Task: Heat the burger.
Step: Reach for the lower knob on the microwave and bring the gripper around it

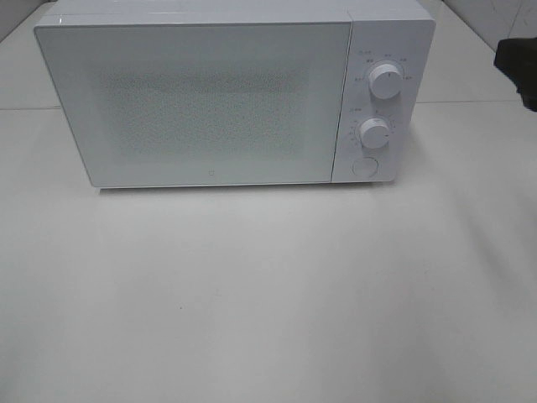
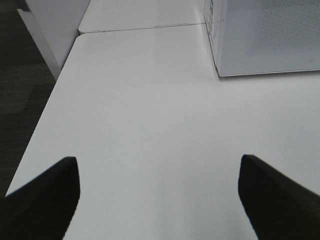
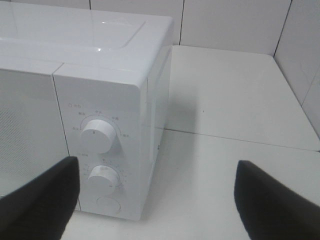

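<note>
The microwave (image 1: 210, 101) has its door (image 1: 197, 96) shut. The grey print around its two knobs (image 1: 385, 81) and the tiny mark (image 1: 211, 177) low on the door are too small to read. The burger shows in no view. The left gripper (image 2: 159, 200) hangs over the table (image 2: 150, 100), fingers wide apart. The right gripper (image 3: 157, 200), likewise spread and empty, faces the knobs.

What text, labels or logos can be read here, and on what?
Nothing reads clearly.
Marks ringing the upper knob: printed labels, too small and blurred to read in any view.
Marks ringing the lower knob: the same, unreadable.
Small mark low on the microwave door: possibly a logo, too small to read.
</note>
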Controlling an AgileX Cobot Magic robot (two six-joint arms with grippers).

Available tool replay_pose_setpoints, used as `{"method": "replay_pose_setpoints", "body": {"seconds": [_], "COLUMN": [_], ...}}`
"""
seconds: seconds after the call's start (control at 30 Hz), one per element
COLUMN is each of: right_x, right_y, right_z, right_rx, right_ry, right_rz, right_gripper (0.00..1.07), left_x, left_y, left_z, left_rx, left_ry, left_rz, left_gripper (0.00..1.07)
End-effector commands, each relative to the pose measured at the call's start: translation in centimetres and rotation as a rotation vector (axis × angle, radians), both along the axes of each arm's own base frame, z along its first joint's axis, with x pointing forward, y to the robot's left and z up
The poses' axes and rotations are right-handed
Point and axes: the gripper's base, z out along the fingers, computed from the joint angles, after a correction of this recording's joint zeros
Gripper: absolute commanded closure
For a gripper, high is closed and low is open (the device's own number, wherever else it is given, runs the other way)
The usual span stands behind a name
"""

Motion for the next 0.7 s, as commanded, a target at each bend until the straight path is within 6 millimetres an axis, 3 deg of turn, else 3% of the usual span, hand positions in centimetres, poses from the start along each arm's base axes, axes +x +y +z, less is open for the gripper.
{"method": "replay_pose_setpoints", "body": {"seconds": [0.03,0.33,0.57,0.7], "right_x": [0.2,2.7,4.7,5.2], "right_y": [0.1,0.4,-0.6,0.8], "right_z": [-0.2,-3.3,-5.6,-5.9], "right_rx": [0.012,0.002,0.014,-0.016], "right_ry": [-0.014,0.045,0.063,0.001], "right_rz": [0.006,0.009,-0.141,-0.136], "right_gripper": [0.30,0.31,0.31,0.31], "left_x": [-0.3,-0.3,-0.3,-0.3], "left_y": [0.0,0.0,0.0,0.0], "left_z": [-0.1,-0.1,-0.1,-0.1], "left_rx": [-0.007,-0.007,-0.007,-0.007], "left_ry": [-0.020,-0.020,-0.020,-0.020], "left_rz": [0.003,0.003,0.003,0.003], "left_gripper": [0.26,0.26,0.26,0.26]}}
